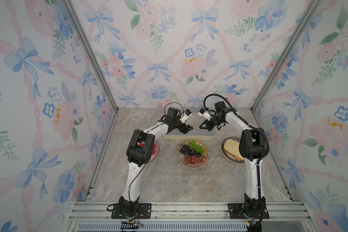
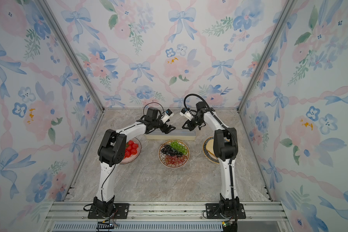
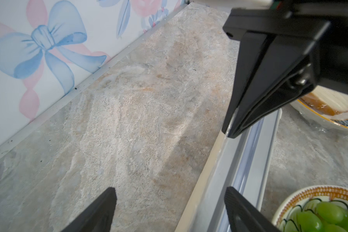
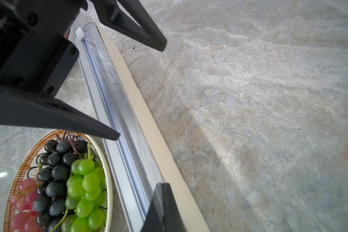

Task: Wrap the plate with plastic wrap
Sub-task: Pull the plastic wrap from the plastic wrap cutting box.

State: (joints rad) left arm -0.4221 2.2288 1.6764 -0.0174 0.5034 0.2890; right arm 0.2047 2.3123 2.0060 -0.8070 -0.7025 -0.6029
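Marbled worktop (image 1: 169, 180) carries the box (image 1: 189, 137) at twelve o'clock of the uncovered grape plate (image 1: 192, 166). My left pincer (image 1: 187, 129) gapes above the box; my right pincer (image 1: 200, 126) is closed at its edge. I see the plastic wrap (image 4: 100, 53) lying inside, so I judge the pulling, cutting and covering are all ahead.

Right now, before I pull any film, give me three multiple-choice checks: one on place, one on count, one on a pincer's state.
1. The plastic wrap box lies: A) between the grape plate and the back wall; B) on the plate's near side; C) on the plate.
2. The grapes show how many colours? A) one; B) two; C) three.
3. The left pincer is: A) open; B) shut on a grape; C) shut on the box.
Key: A, the box sits beyond the plate; C, green, black and red; A, it gapes wide.
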